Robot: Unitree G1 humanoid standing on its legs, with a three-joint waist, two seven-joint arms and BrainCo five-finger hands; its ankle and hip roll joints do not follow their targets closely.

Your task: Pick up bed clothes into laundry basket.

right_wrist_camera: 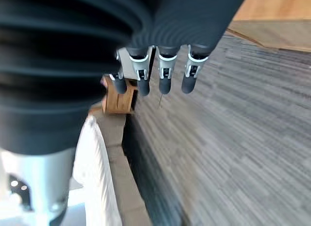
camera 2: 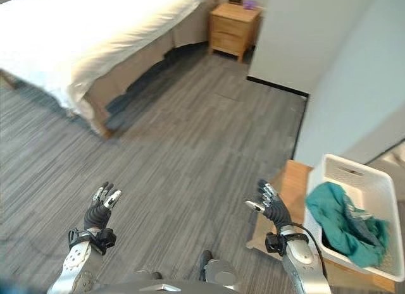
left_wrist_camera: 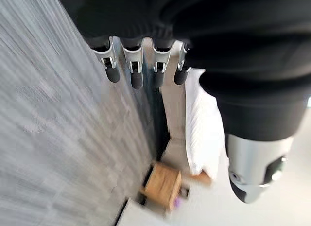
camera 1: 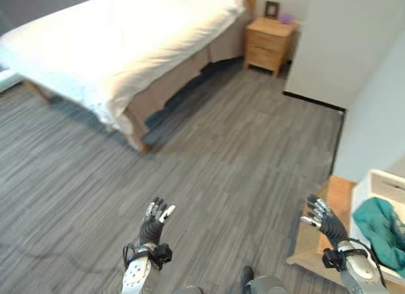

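Both the left hand (camera 2: 101, 208) and right hand (camera 2: 272, 208) are open and empty above the floor (camera 2: 202, 148), with the teal clothes (camera 2: 338, 221) already in the white laundry basket (camera 2: 354, 174) just beside the right hand.

We are looking at a bedroom — a wide bed (camera 1: 120, 47) with white bedding (camera 1: 95, 35) draped over its sides fills the far left, set on a low wooden frame. Just beside its head stands a light wooden nightstand (camera 1: 269, 44) with a small framed picture (camera 1: 271, 9) on top. Grey striped carpet (camera 1: 215, 167) covers the floor, and plain pale walls (camera 2: 297, 35) close the right side — there a white laundry basket (camera 2: 361, 180) holding teal clothes (camera 2: 338, 221) rests on a low wooden platform (camera 2: 294, 180).
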